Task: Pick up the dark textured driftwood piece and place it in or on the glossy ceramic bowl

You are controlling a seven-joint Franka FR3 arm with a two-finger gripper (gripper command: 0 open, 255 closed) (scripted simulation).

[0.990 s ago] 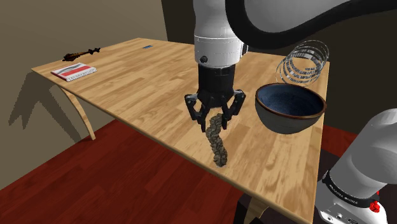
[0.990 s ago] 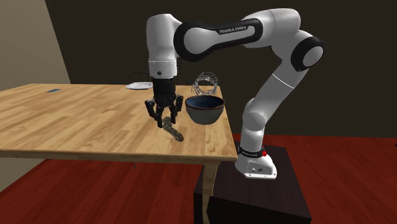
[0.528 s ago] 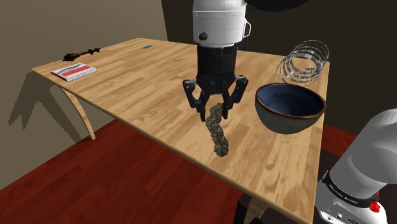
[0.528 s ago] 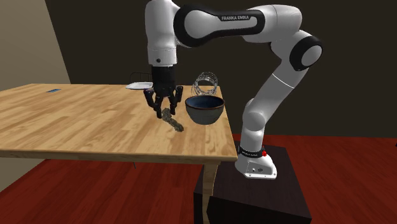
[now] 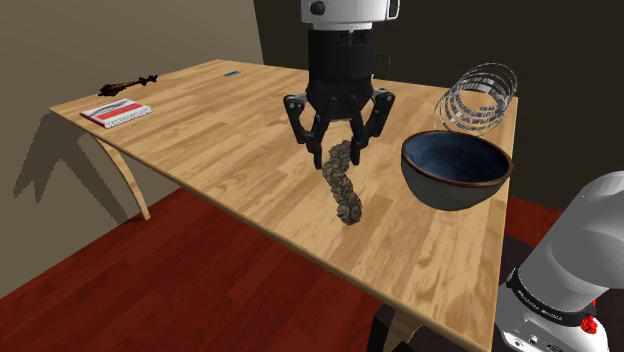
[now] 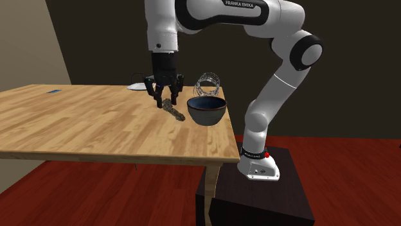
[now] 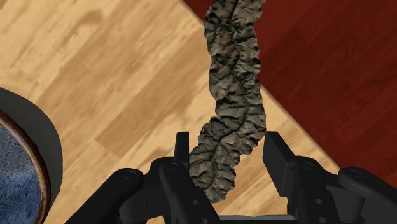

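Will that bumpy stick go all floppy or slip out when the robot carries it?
Probably not floppy: the driftwood hangs slanted from the gripper without drooping, so it looks stiff. Its rough, ridged surface should help the fingers grip. Held near one end, it might swing a little.

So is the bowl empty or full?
Empty: the bowl shows a bare blue inside, and the driftwood hangs in the claw beside it.

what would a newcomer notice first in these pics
The black gripper clasps a dark, knobbly driftwood piece that dangles above the wooden table. Beside it, toward the shoulder view's right, sits a dark bowl with a blue inside, a wire coil behind it.
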